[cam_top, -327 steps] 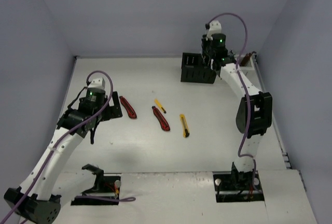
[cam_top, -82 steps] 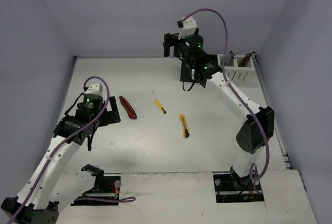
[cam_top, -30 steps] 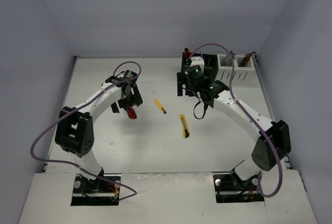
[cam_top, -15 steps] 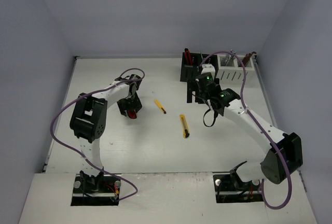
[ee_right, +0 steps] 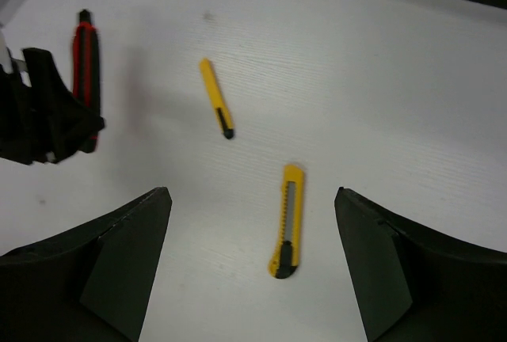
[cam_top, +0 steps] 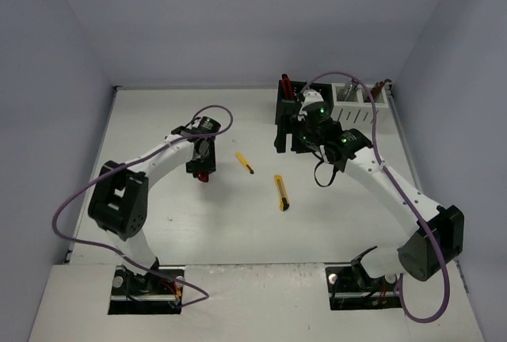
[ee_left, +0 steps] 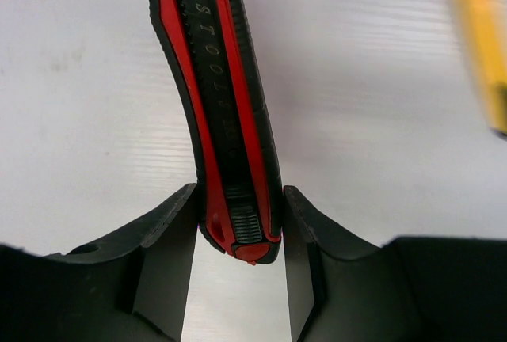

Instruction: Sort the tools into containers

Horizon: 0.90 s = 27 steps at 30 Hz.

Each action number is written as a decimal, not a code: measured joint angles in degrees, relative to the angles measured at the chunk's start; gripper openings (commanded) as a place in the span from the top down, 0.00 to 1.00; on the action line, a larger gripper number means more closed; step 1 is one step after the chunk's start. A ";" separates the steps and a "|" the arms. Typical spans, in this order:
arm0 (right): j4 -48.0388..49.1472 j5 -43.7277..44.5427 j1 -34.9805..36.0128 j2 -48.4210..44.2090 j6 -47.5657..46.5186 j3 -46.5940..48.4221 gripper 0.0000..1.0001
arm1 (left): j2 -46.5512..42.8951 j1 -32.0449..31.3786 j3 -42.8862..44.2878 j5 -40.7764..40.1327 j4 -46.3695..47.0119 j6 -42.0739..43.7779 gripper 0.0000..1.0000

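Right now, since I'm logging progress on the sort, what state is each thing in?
Left gripper, shut on red-black utility knife.
Red-black utility knife, held above white table.
Right gripper, open, empty.
Short yellow utility knife, loose on table.
Longer yellow utility knife, loose on table.
Black slotted box, holds upright red-handled tool.
White slotted box, holds upright tools.

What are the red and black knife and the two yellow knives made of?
The red-and-black utility knife looks like moulded plastic: raised letters, a ridged slider, slightly shiny red edges; the black part may be rubbery. The larger yellow utility knife and the slim yellow knife look like smooth plastic; the larger's grey middle strip might be metal.
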 measured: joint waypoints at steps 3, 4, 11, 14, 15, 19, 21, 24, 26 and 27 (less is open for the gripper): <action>0.07 -6.39 0.00 0.55 1.15 3.91 0.19 | -10.42 -4.15 -3.01 0.26 4.99 7.43 1.00; 0.01 -8.16 0.00 0.78 1.54 5.26 0.20 | -14.23 -5.19 -4.27 0.93 7.26 9.65 1.00; 0.59 -17.59 0.02 3.25 4.18 13.90 0.25 | -35.41 -6.87 -14.14 7.81 21.91 22.25 1.00; 1.49 -21.83 0.11 5.33 5.34 17.26 0.27 | -38.61 -6.69 -16.38 10.56 24.85 26.31 1.00; 1.96 -23.08 0.15 6.16 5.57 18.24 0.27 | -38.95 -6.69 -16.71 11.41 25.41 27.36 1.00; 2.65 -26.64 0.89 9.16 5.99 21.24 0.27 | -39.35 -6.82 -16.89 14.52 26.54 30.57 1.00; 2.87 -27.57 1.50 10.34 5.99 22.30 0.27 | -39.58 -7.01 -16.89 15.71 27.15 31.63 1.00; 2.98 -28.52 2.26 11.81 5.99 23.35 0.28 | -39.98 -7.11 -16.89 17.42 28.06 32.73 1.00; 3.05 -28.95 2.66 12.69 5.97 23.81 0.29 | -40.15 -7.29 -16.88 18.48 28.45 33.19 1.00; 3.10 -29.17 2.85 13.12 5.96 24.04 0.29 | -40.23 -7.40 -16.87 18.98 28.60 33.37 1.00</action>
